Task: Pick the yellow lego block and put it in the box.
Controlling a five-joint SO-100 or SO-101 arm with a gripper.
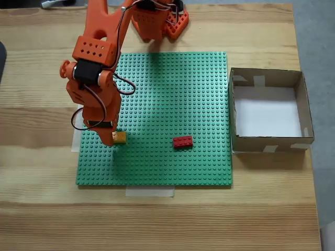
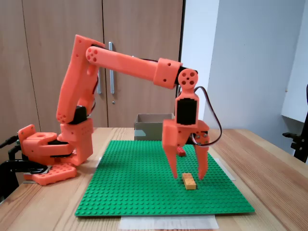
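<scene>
Orange arm [image 2: 130,65] reaching from its base [image 1: 159,21] at the far edge of the wooden table [image 1: 209,209], bent down over the green studded baseplate [image 1: 172,94]. Claw [image 2: 188,177] pointing downward, fingers spread apart, nothing clamped between them. In the side-on fixed view, fingertips hanging low over the baseplate, one finger [image 2: 171,161] to the left and the other finger [image 2: 202,163] to the right, with the yellow lego block [image 2: 189,181] lying on the studs below the gap, slightly nearer the camera; touching or not, impossible to say. In the top-down fixed view, the yellow lego block [image 1: 120,137] peeking out just right of the claw [image 1: 107,136], partly covered by it, in the lower left part of the baseplate. Red lego brick [image 1: 182,141] flat on the baseplate, well apart from the yellow one, to its right in the top-down fixed view. Same red brick [image 2: 181,151] mostly visible through the gap between the fingers in the side-on fixed view. Cardboard box [image 1: 301,104] just beside the right edge of the baseplate in the top-down fixed view, open-topped, white inside bottom, pale tape pieces on its rims, nothing inside. Box [image 2: 149,127] visible beyond the far edge of the baseplate in the side-on fixed view. Strip of pale tape [image 1: 149,192] on the table at the near edge of the baseplate.
</scene>
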